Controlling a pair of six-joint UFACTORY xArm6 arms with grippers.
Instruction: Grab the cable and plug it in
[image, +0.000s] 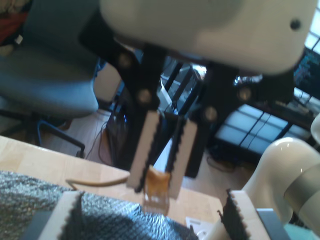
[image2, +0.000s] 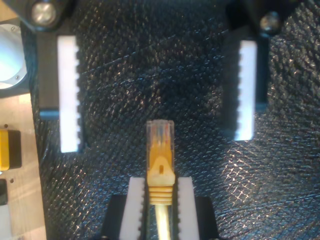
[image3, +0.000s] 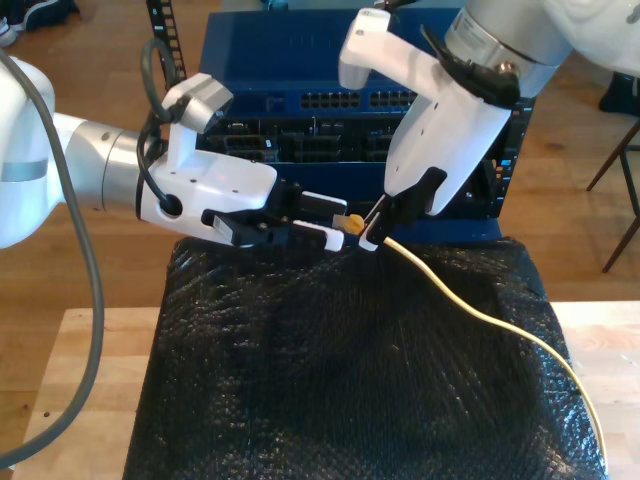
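Currently my first gripper (image: 155, 185) is clenched on the cable (image3: 480, 312) just behind its clear plug (image2: 160, 134), mid-frame in the exterior view. Yellow line trails from there across the black bubble-wrap mat (image3: 330, 400) toward the lower right of that view. My second gripper (image2: 157, 100) hangs with jaws released, straddling the plug tip without touching. Blue rack unit (image3: 290, 50) behind.
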